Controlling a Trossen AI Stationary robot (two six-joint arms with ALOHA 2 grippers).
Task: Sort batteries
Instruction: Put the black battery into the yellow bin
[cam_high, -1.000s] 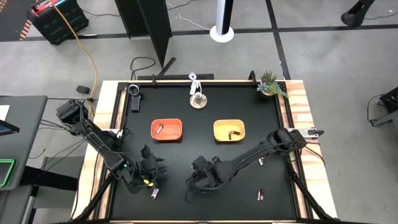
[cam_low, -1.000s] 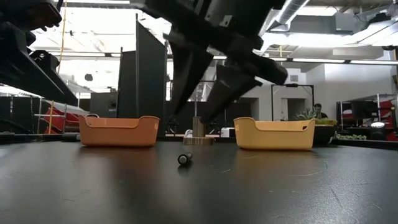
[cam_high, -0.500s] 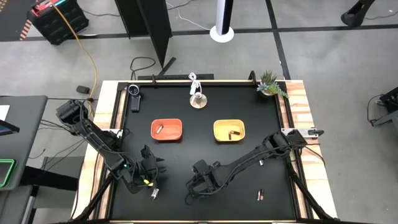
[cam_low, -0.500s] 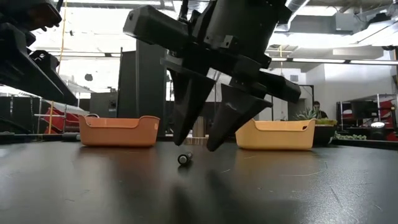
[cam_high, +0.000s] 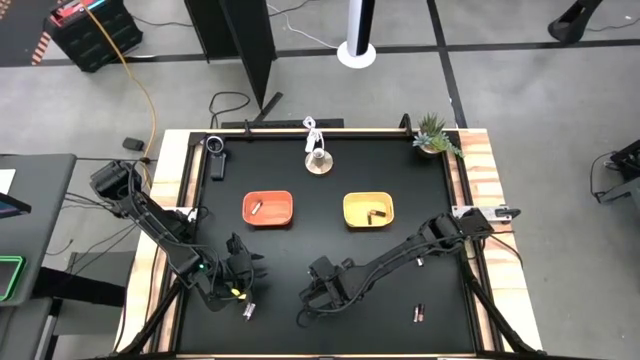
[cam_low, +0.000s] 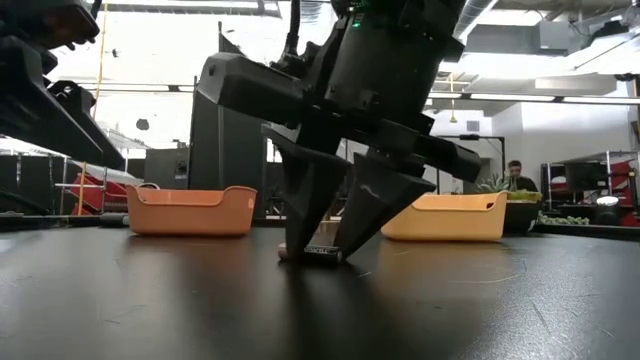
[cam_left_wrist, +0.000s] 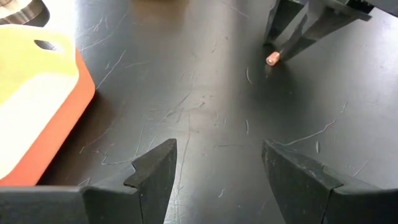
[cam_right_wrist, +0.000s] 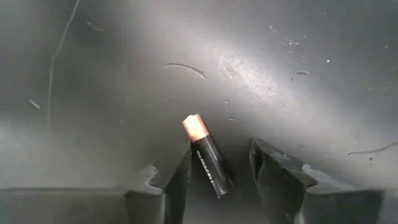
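Down at the table, your right gripper (cam_right_wrist: 214, 177) stands with its fingertips on the black tabletop (cam_high: 330, 245), nearer you than the orange tray (cam_high: 268, 208), spread around a dark cylindrical battery with a copper-coloured end (cam_right_wrist: 207, 155); whether the fingers touch it you cannot tell. From overhead the gripper hides that cell. Your left gripper (cam_left_wrist: 217, 168) waits spread, left of the tray's near side. A small silvery cell (cam_high: 255, 207) lies inside the tray.

Bright ceiling lights backlight the low view, leaving the arms in silhouette. Soft glare sheens the black desk (cam_right_wrist: 261, 68); the wrist views' near jaws are blurred.
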